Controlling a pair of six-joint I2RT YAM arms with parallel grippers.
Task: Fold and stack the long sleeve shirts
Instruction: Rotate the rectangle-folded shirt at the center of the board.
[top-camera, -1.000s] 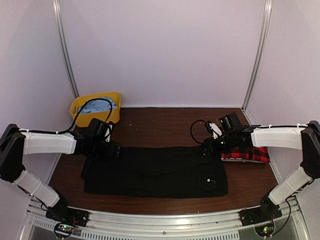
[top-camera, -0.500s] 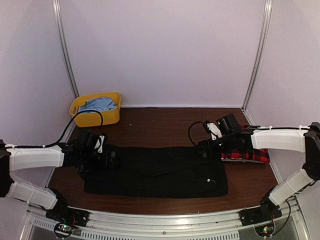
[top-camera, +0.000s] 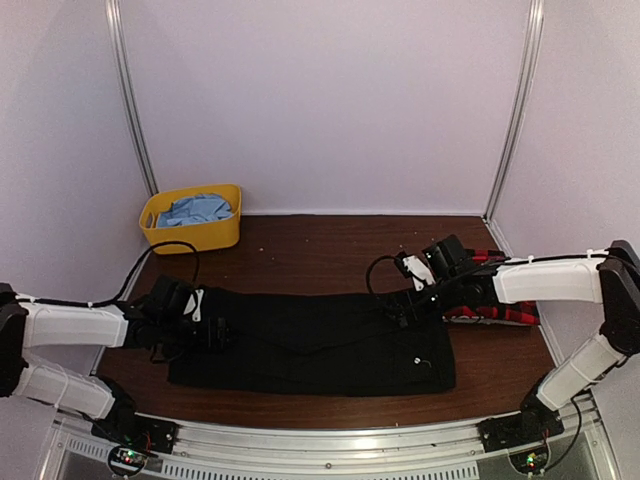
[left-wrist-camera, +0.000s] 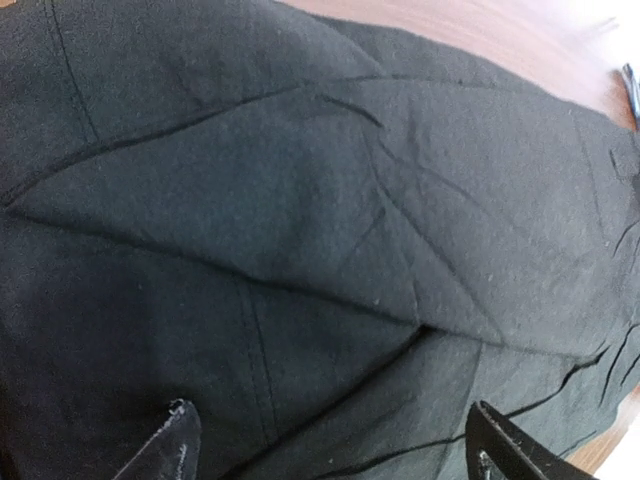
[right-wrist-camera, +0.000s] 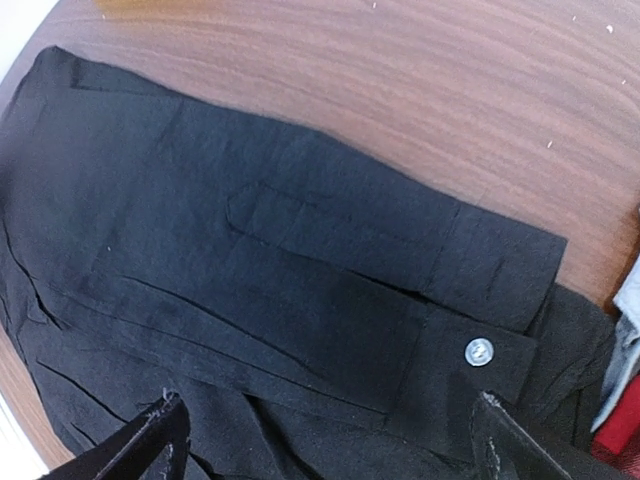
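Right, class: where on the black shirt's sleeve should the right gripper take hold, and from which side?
Probably the cuff, by its button, from above at the shirt's near right corner. It lies flat on top with its end free, so the open right gripper could pinch that edge alone.

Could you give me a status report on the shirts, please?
Open: left hand, right hand; both empty over black shirt. It lies flat, sleeve folded in. Folded plaid shirt at right. Nothing in the way.
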